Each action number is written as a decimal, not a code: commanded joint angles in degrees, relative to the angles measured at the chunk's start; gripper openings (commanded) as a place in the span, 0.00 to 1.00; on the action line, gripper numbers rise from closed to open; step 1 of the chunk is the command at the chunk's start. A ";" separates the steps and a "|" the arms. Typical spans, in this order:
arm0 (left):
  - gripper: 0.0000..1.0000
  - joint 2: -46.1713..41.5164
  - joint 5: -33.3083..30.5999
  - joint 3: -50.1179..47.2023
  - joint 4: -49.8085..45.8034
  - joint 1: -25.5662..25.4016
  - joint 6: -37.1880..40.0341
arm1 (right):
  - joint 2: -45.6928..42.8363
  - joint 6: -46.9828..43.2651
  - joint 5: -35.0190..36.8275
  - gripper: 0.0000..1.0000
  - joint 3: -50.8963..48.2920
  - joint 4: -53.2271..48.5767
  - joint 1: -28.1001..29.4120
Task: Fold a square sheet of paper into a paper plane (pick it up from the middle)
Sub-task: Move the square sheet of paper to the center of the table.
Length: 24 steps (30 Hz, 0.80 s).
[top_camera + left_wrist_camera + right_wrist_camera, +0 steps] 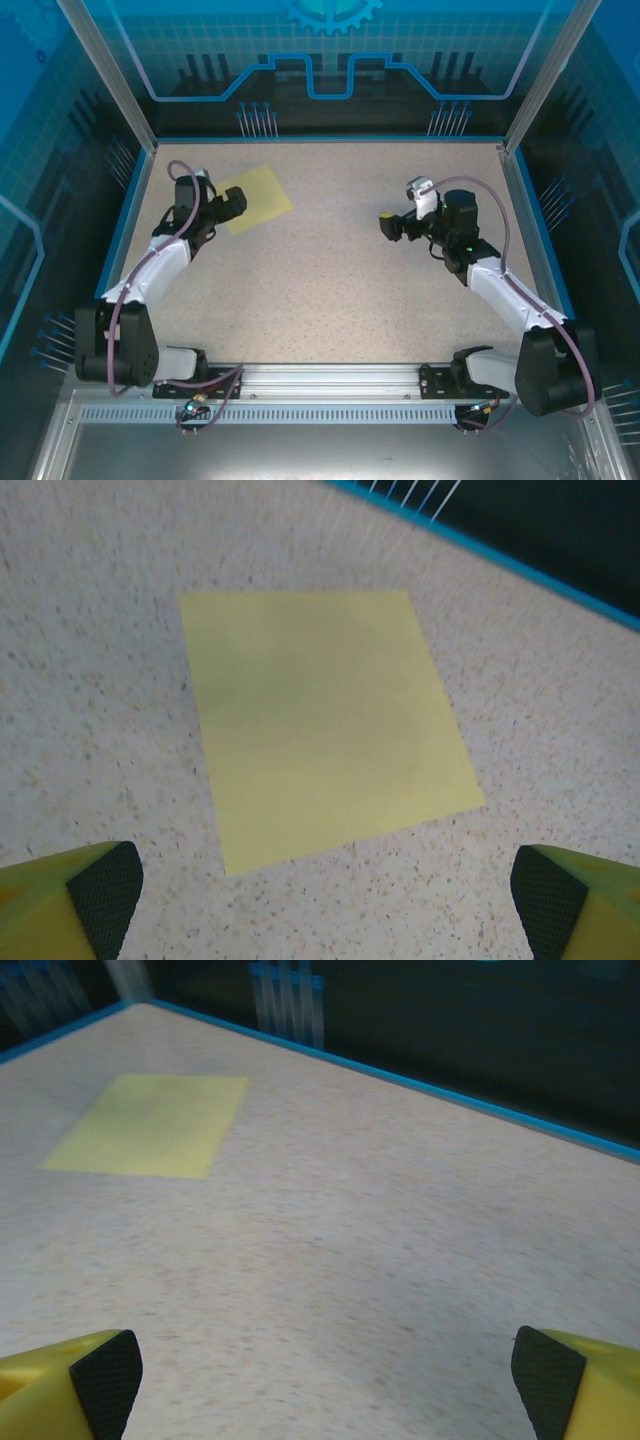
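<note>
The square sheet of paper (260, 196) is pale yellow and lies flat and uncreased on the speckled table at the back left. In the left wrist view the sheet (325, 725) sits just ahead of my left gripper (325, 905), whose yellow fingers (100, 895) stand wide apart above the bare table, touching nothing. From above, the left gripper (237, 205) hovers at the sheet's near left edge. My right gripper (388, 224) is open and empty at mid right, pointing left. Its view has the sheet (150, 1125) far off at upper left of the gripper (325, 1385).
A blue rim (320, 140) runs along the table's far edge, with metal posts (112, 80) at the back corners and transparent blue walls around. A rail (320, 378) at the near edge carries both arm bases. Bare tabletop (320, 270) lies between the arms.
</note>
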 commanded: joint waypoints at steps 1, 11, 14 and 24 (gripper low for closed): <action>0.99 4.46 1.97 5.04 -9.93 -1.02 -4.10 | 2.32 0.24 -10.35 0.99 4.24 -7.55 3.91; 0.99 23.22 -2.04 22.33 -21.32 -3.03 -6.55 | 11.50 3.58 -11.57 0.99 13.02 -7.44 12.30; 0.99 28.46 -2.34 26.67 -23.55 -3.46 -7.90 | 14.13 3.63 -10.22 0.99 15.39 -8.03 13.92; 0.99 41.08 -5.25 40.35 -31.63 -5.64 -8.71 | 18.89 5.74 -10.48 0.99 18.78 -6.84 15.96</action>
